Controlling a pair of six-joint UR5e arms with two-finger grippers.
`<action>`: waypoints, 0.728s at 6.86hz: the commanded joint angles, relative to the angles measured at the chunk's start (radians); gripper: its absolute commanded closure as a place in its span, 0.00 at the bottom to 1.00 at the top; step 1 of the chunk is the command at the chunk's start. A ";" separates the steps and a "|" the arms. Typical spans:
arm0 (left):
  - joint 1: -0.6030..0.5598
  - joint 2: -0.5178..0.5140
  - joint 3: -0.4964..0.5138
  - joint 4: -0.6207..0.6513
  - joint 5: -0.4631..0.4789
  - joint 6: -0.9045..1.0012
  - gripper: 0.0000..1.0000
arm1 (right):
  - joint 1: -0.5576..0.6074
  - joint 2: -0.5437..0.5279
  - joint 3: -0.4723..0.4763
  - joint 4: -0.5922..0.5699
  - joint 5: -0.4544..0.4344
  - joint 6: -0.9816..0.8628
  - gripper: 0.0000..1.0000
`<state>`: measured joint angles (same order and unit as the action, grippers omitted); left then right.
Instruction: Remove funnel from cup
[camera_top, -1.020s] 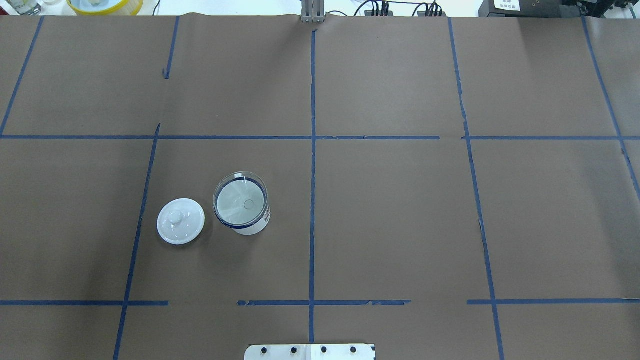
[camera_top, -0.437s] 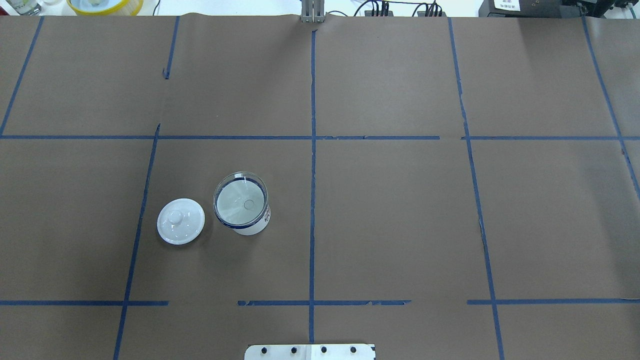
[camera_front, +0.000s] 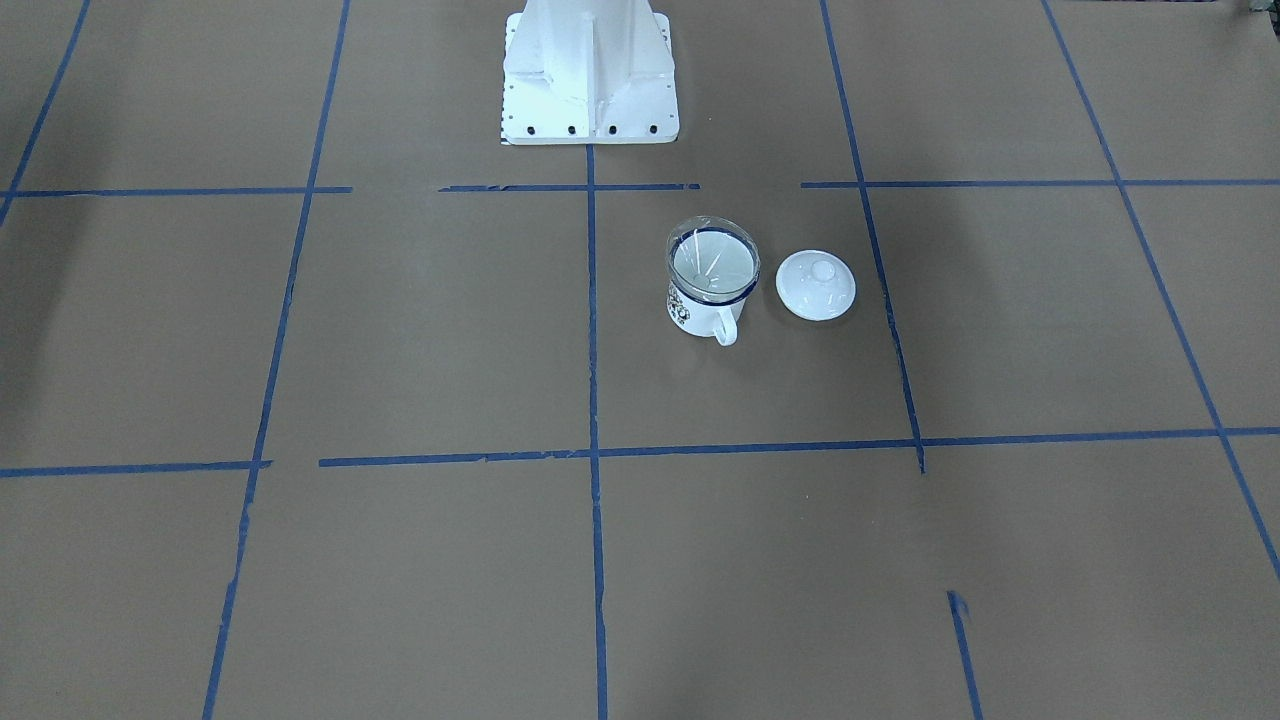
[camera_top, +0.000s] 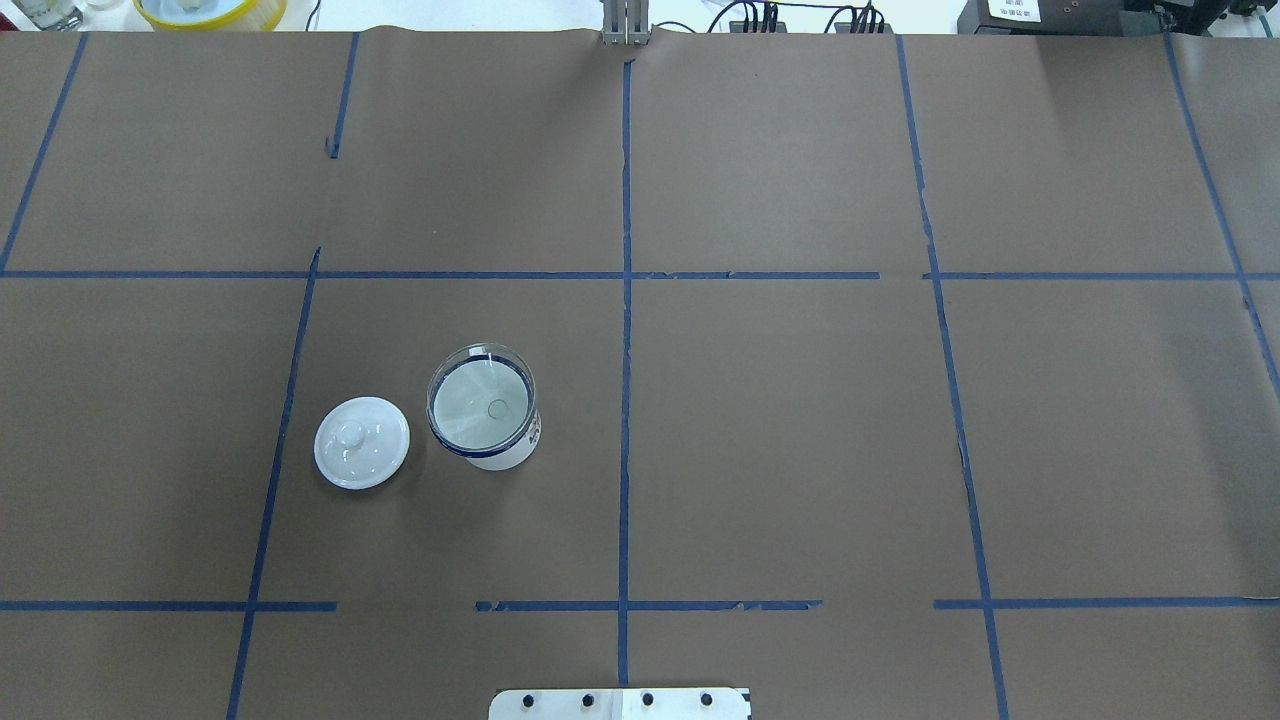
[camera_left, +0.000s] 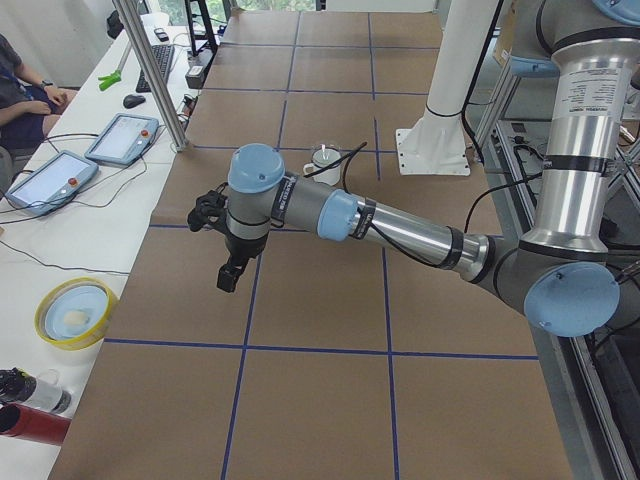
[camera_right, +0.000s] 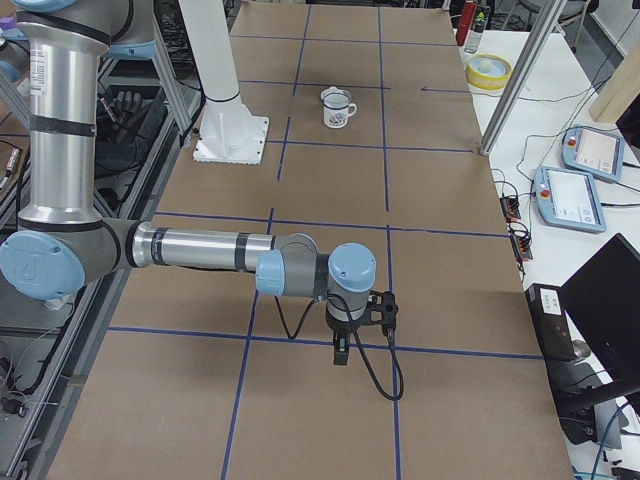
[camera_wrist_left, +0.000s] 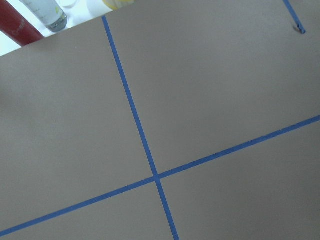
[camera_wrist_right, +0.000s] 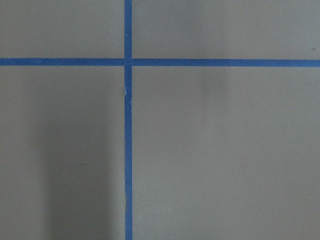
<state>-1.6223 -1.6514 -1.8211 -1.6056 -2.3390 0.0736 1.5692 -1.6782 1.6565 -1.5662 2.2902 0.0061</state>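
Front-facing view first: the small clear plastic funnel (camera_front: 712, 262) sits in the mouth of the white enamel cup (camera_front: 688, 310) with the dark blue rim, handle toward the camera. The round white lid (camera_front: 816, 285) with a knob lies just beside it, not touching. No arm in this shot, only the white robot base (camera_front: 588, 90).

Overhead: nothing has shifted from a second ago. The funnel is in the cup, the lid is at its left, and no arm is over the brown paper-covered table (camera_top: 800, 450). So the task has not begun, and the funnel is untouched.

From the left end: the left gripper (camera_left: 229, 277) hangs pointing down over bare paper, well apart from the cup far behind it. Claw spread or pressed together? Cannot tell from here.

From the right end: the right gripper (camera_right: 342, 350) hangs low by a blue tape line (camera_right: 450, 349), the cup away at the far end. Its claw, again, cannot tell.

Left wrist camera: brown paper and crossing tape, with bottles at the top left edge. Right wrist: brown paper and crossing tape only.

My read: the cup stands on the robot's left half, so the left arm looks the likelier one to reach.
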 joint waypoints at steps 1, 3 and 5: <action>0.011 -0.001 0.002 -0.177 -0.020 -0.202 0.00 | 0.000 0.000 0.000 0.000 0.000 0.000 0.00; 0.155 0.005 -0.059 -0.201 -0.022 -0.532 0.00 | 0.000 0.000 0.000 0.000 0.000 0.000 0.00; 0.371 -0.054 -0.148 -0.192 0.058 -0.936 0.00 | 0.000 0.000 0.000 0.000 0.000 0.000 0.00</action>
<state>-1.3628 -1.6686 -1.9195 -1.8017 -2.3277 -0.6423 1.5693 -1.6781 1.6567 -1.5662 2.2903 0.0061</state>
